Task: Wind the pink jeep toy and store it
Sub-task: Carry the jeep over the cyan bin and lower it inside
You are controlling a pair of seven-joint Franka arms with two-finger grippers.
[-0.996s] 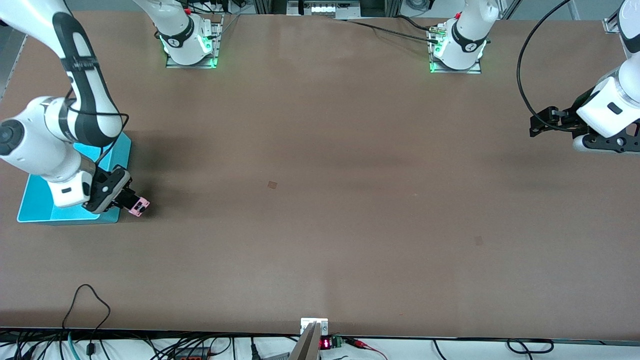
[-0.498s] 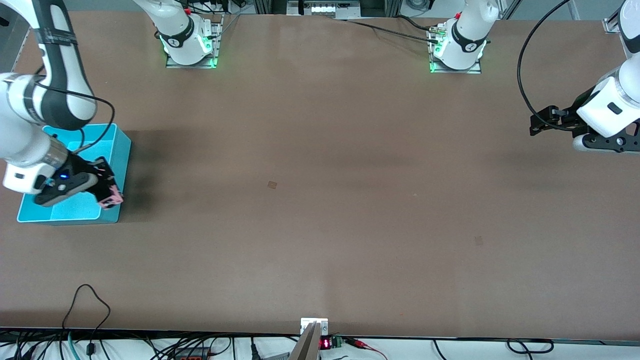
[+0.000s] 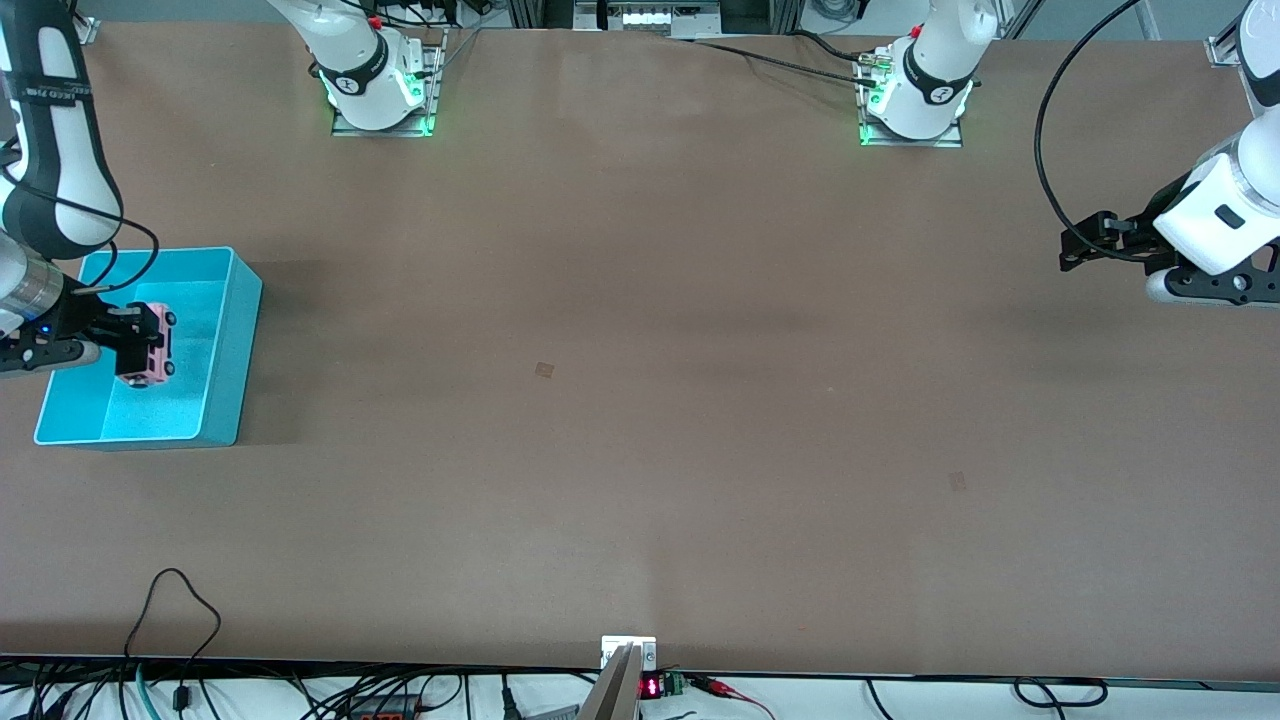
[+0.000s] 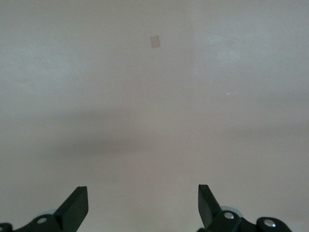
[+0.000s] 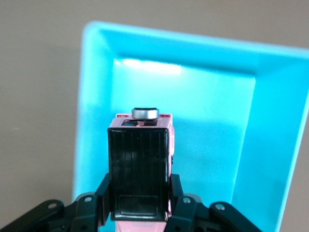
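The cyan bin (image 3: 225,340) walls (open top) are the only obstacles on the table (image 3: 640,400).

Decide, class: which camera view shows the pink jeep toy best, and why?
The right wrist view: the pink jeep toy shows large in it, clamped in the right gripper over the cyan bin. The front view shows it tiny; the left wrist view shows only bare table.

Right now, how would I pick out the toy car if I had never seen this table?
Find the cyan bin at the right arm's end of the table. The right gripper hangs over it, shut on the pink jeep toy. It is small, pale pink, with a black ribbed roof.
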